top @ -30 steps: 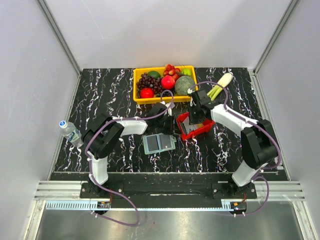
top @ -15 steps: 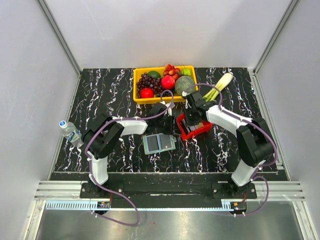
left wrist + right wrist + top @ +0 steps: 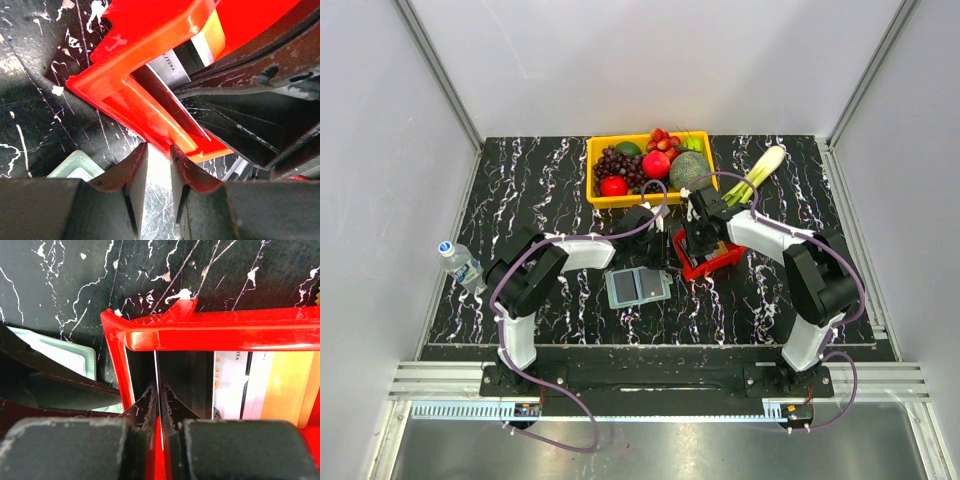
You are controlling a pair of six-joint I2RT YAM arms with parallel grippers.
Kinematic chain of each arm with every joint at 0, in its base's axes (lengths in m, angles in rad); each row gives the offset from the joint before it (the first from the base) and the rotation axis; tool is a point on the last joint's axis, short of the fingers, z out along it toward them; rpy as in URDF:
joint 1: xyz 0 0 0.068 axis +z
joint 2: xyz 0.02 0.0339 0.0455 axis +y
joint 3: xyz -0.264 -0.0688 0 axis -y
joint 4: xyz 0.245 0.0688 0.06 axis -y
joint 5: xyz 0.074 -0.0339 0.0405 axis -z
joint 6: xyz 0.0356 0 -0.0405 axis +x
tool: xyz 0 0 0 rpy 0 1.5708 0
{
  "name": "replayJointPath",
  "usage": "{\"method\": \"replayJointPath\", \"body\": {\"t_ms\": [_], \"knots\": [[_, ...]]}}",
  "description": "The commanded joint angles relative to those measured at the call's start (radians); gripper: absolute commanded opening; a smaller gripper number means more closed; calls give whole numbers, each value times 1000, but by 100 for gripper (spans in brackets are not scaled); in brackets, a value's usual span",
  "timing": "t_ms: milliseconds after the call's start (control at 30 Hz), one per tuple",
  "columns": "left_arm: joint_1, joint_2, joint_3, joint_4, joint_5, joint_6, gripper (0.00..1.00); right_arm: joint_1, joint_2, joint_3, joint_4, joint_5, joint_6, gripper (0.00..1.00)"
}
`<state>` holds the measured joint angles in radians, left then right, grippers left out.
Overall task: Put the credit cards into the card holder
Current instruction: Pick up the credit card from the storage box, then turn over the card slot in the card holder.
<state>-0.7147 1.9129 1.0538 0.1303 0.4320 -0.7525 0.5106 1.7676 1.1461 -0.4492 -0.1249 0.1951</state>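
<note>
The red basket holds the credit cards. My right gripper reaches into the basket's left end and is shut on a thin credit card, seen edge-on and standing upright. A whitish card and an orange card lie flat in the basket. The grey-green card holder lies open on the table left of the basket and shows in the right wrist view. My left gripper sits at the basket's near-left corner, its jaws a narrow gap apart with nothing between them.
A yellow crate of fruit stands behind the basket. A leek lies at the back right. A water bottle lies at the left edge. The table is black marble.
My right gripper has moved down into the basket's left end. The left arm, basket and card holder have not moved.
</note>
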Motion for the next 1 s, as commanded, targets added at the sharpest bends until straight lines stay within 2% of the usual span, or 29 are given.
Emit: {"method": "replayJointPath", "body": {"t_ms": [0,167,433,633,833,967], "knots": [[3,-34,31,52,17,1,28,11,9,14,10,-30,9,7],[4,-38,34,49,17,2,28,11,-62,18,6,82,-2,0],[4,-71,77,-15,-19,50,28,-9,-198,30,-36,281,-28,0],[3,-112,83,-37,-42,77,30,-43,-269,29,-60,249,-14,0],[3,-225,43,-44,-87,105,38,-43,-326,23,-28,139,70,0],[3,-314,-6,-104,-169,133,46,-43,-349,-23,44,47,142,0]]}}
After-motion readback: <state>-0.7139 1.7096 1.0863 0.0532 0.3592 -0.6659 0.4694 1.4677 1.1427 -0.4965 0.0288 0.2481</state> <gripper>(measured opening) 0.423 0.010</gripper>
